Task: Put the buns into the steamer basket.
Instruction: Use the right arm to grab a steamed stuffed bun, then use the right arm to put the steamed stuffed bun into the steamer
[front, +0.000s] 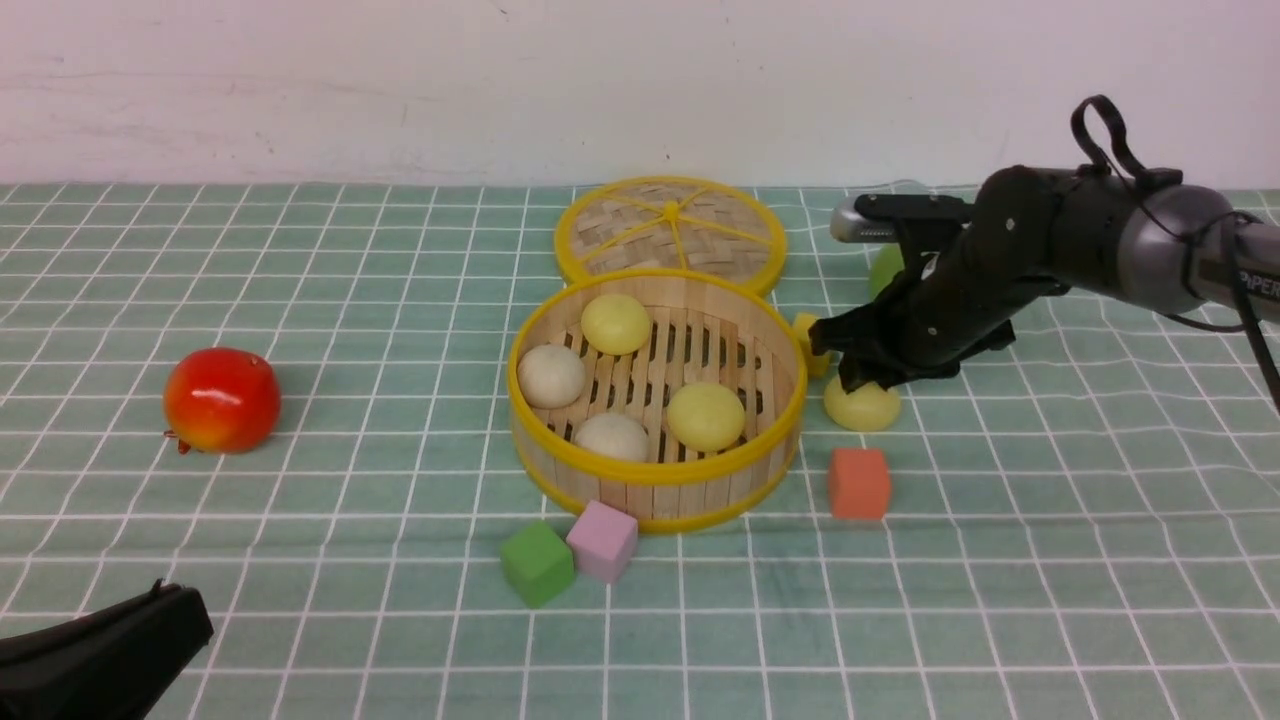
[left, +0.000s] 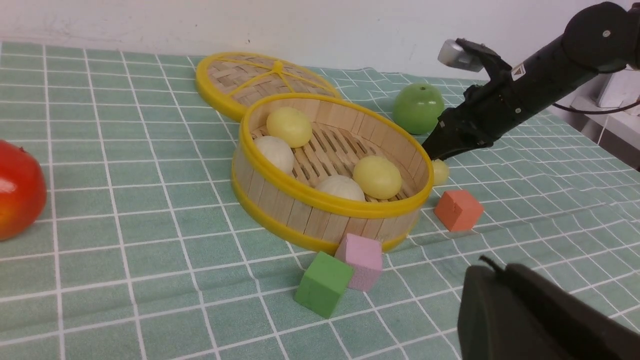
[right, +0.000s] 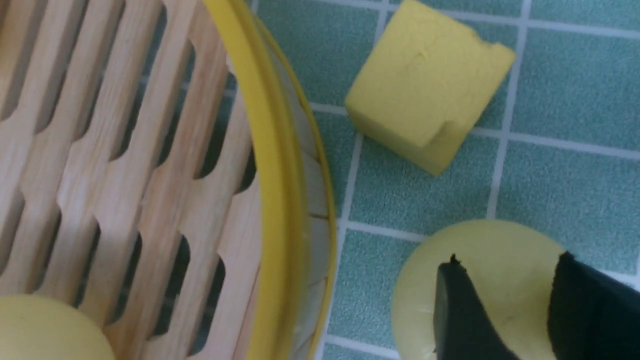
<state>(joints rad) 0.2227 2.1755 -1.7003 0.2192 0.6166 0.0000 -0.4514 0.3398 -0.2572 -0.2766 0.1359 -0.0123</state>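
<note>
The steamer basket (front: 655, 492) stands mid-table and holds two off-white buns (front: 551, 375) and two pale yellow buns (front: 706, 415). Another pale yellow bun (front: 864, 410) rests on the cloth just right of the basket. My right gripper (front: 858, 384) reaches down onto it, and in the right wrist view its fingers (right: 462, 310) pinch the bun (right: 502, 235) from both sides. My left gripper (front: 190, 605) is shut and empty, raised at the near left, far from the basket; the left wrist view shows its tip (left: 492, 265).
The woven lid (front: 670, 228) lies behind the basket. A yellow cube (right: 430, 90) sits beside the held bun, an orange cube (front: 859, 483) in front of it. Green (front: 537, 562) and pink (front: 602, 540) cubes stand just in front of the basket. A green apple (left: 418, 107) is behind the right arm, a red fruit (front: 221, 400) far left.
</note>
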